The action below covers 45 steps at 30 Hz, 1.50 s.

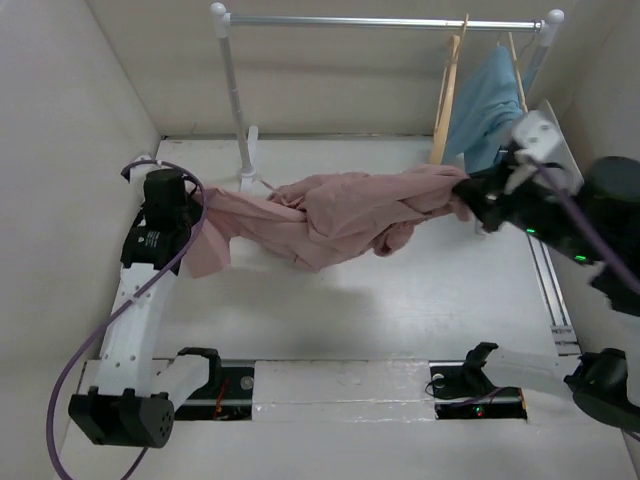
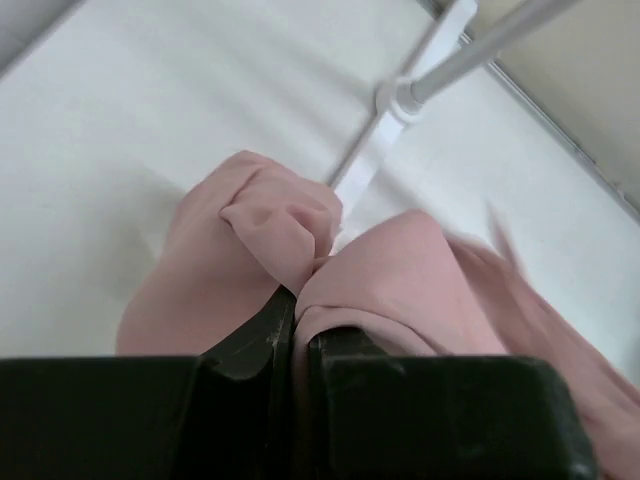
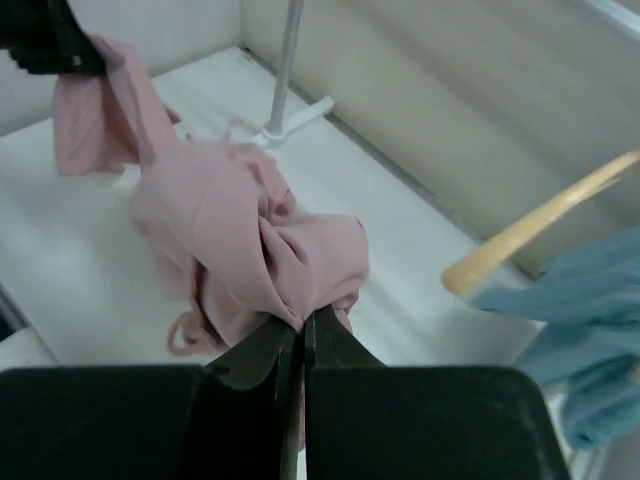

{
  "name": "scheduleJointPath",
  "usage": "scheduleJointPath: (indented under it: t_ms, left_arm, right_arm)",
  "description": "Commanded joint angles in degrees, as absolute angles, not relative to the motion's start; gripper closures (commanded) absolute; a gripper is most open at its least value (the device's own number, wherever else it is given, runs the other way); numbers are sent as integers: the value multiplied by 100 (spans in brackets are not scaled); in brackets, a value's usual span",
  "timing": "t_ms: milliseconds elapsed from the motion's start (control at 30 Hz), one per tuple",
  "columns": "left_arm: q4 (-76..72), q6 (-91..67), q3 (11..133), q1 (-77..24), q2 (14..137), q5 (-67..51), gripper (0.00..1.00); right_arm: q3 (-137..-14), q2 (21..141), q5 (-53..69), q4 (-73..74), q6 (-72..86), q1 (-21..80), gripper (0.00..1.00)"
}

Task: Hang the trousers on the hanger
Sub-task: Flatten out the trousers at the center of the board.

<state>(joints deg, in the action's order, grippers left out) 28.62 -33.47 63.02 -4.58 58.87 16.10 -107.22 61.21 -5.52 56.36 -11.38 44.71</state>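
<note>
**Trousers strung between two claws**

The left claw (image 2: 293, 300) is pinching one end of the pink trousers (image 1: 340, 215), and the right claw (image 3: 303, 325) is clamped tight on the other, bunched end. The cloth sags between them over the white surface (image 1: 380, 320). The bare tan hanger (image 1: 446, 95) hangs on the rail (image 1: 380, 20), just beside the light-blue garment (image 1: 485, 105).

The left arm (image 1: 135, 300) stretches along the counter's left edge toward the far side, with the left gripper (image 1: 200, 197) pinched tight on the trousers (image 1: 340, 215). The right arm (image 1: 590, 230) is raised by the right edge, and the right gripper (image 1: 468, 197) is likewise clamped on them.
</note>
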Motion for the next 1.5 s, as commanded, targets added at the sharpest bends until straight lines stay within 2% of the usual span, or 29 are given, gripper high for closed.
scheduleJointPath:
  t_ms: [0,33,100,200,233,267,300,400,433,500,533,567,600,667,767,800,833,933,967,1100,1133,1167,1233,1267,1300,1367,1400,1467]
  left_arm:
    - [3401,-3138,7339,-360,5537,2452,100]
    - [3488,-3103,7783,-360,5494,2757,100]
    - [3559,-2997,8155,-360,5388,3066,100]
    - [3954,-3067,8394,-413,5353,3234,100]
    - [3929,-3067,7932,-413,5274,3034,100]
    - [3894,-3085,7580,-413,5178,2823,100]
    - [3841,-3172,7228,-413,5003,2604,100]
    - [3772,-3348,5839,-413,4599,1123,100]
    - [3753,-3444,5236,-483,4388,855,100]
    - [3762,-3454,5221,-544,4377,818,100]
    - [3788,-3350,5464,-545,4429,922,100]
    - [3797,-3279,5710,-545,4560,1045,100]
    - [3814,-3209,5983,-545,4840,1159,100]
    - [3823,-2936,7097,-545,5192,1327,100]
    - [3964,-2830,8923,-545,6044,1459,100]
    - [3981,-2821,8930,-484,6177,1459,100]
    - [4016,-2821,9478,-483,6274,1468,100]
    - [4245,-2865,10385,-483,6539,1765,100]
    - [4271,-2874,10537,-483,6565,1888,100]
    - [4376,-3110,10950,-483,6583,2337,100]
    - [4386,-3129,11177,-483,6592,2434,100]
    - [4403,-3155,11284,-483,6600,2452,100]
    - [4412,-3199,11495,-483,6618,2470,100]
    - [4403,-3182,11470,-483,6618,2400,100]
    - [4308,-3138,11391,-483,6583,2269,100]
    - [4141,-3015,10717,-483,6374,1646,100]
    - [3983,-2971,10392,-483,6285,1122,100]
    - [3903,-2936,9215,-483,6083,548,100]
  right_arm:
    - [-12929,6722,264,7293,-1705,4482,100]
    - [-14199,6906,307,7469,-1714,4482,99]
    - [-14843,7118,124,7768,-1714,4569,99]
    - [-13225,6611,-833,7412,-1557,4623,98]
    - [-12610,6166,-1087,7244,-1530,4545,98]
    - [-11342,5935,-1351,7042,-1468,4474,98]
    - [-10781,5759,-1841,6718,-1372,4361,98]
    - [-9065,5327,-2250,6068,-1397,3615,98]
    - [-8418,5274,-2067,5612,-1537,3090,99]
    - [-7933,5291,-1340,5059,-1703,2464,99]
    - [-7780,5343,-779,4836,-1740,2148,100]
    - [-7691,5431,488,4616,-1732,1692,100]
    - [-7673,5693,919,4284,-1627,1609,100]
    - [-7856,6019,1291,4053,-1407,1844,100]
    - [-8909,7027,1037,3999,-1266,3439,100]
    - [-9286,7031,1159,4095,-1257,3724,100]
    - [-10247,7562,1291,4200,-1257,4005,100]
    - [-12009,8434,1476,4727,-1283,5075,100]
    - [-13085,8594,1677,4781,-1275,5237,99]
    - [-14909,9096,2871,4527,-626,5213,99]
    - [-14958,9027,2996,4500,-563,5081,100]
    - [-14776,8557,3093,4430,-528,4662,100]
    - [-12989,7721,3269,3957,-510,4029,99]
    - [-12225,7264,3504,3772,-466,3129,99]
    - [-10938,6520,3646,3858,-475,2607,99]
    - [-9998,6049,3936,4461,-841,1552,100]
    - [-9558,5742,3502,5161,-1235,1199,100]
    - [-8538,5503,2439,5571,-1467,1134,100]
